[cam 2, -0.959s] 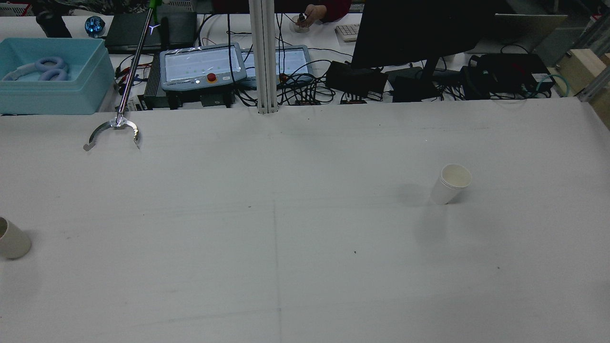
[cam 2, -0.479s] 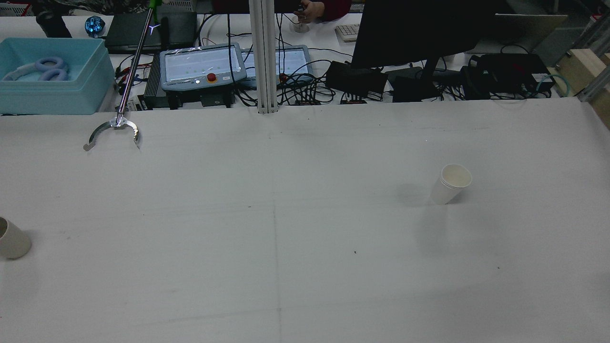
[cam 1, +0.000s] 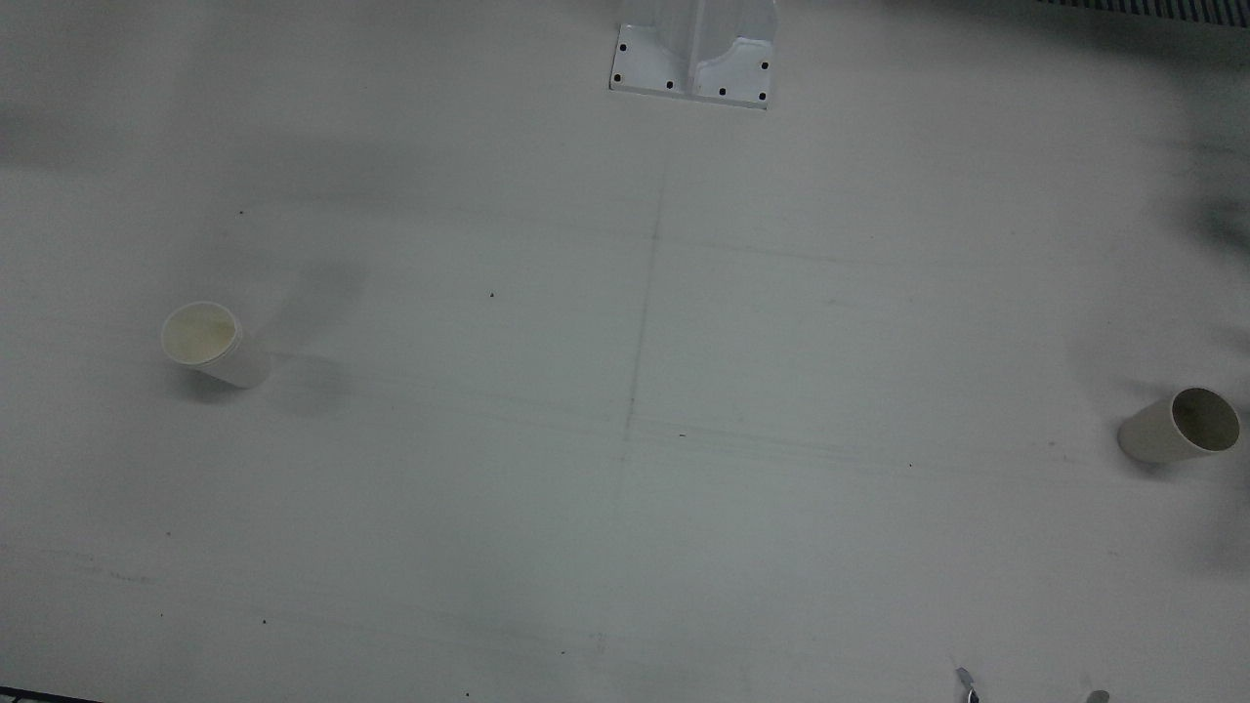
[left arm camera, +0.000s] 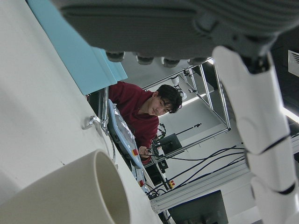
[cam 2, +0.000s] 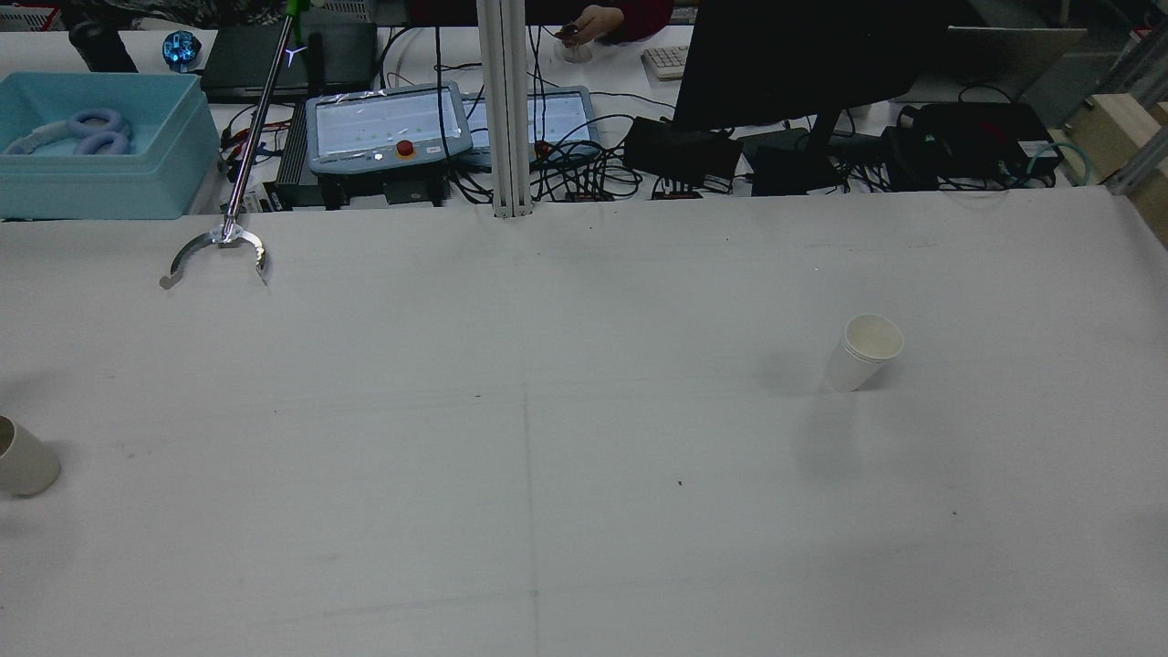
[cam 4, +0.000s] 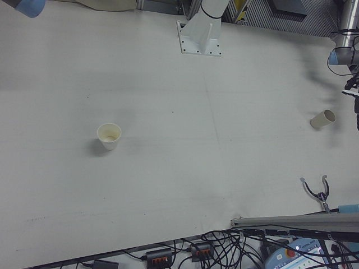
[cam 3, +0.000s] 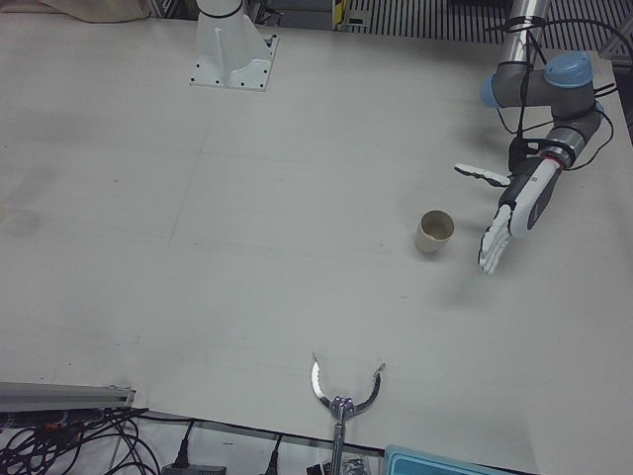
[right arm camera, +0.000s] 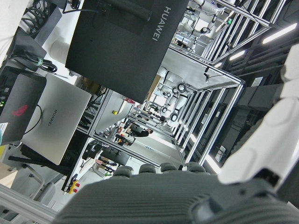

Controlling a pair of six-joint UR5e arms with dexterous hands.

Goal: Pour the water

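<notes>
**Left hand open beside the beige cup, right hand open too**

While both cups stood upright and untouched on the white table (cam 2: 584, 511), our left hand (cam 3: 511, 212) hung just beside the beige cup (cam 3: 433, 232) on our left half, fingers spread and pointing sideways above the table, gripping nothing. A small gap separated the hand from the cup's wall. In the left hand view the cup's rim (left arm camera: 110, 186) filled the lower corner, close under the palm.

We saw the white paper cup (cam 2: 864, 351) well apart from it, on our right half of the table, its mouth open upward and its inside pale yellowish; whether it held water we could not tell.

Our right hand (right arm camera: 205, 196) showed only in its own camera as a grey palm and part of one white finger, and it was open.

A metal grabber tool (cam 2: 217, 254) lay at the table's far edge on our left side.
</notes>
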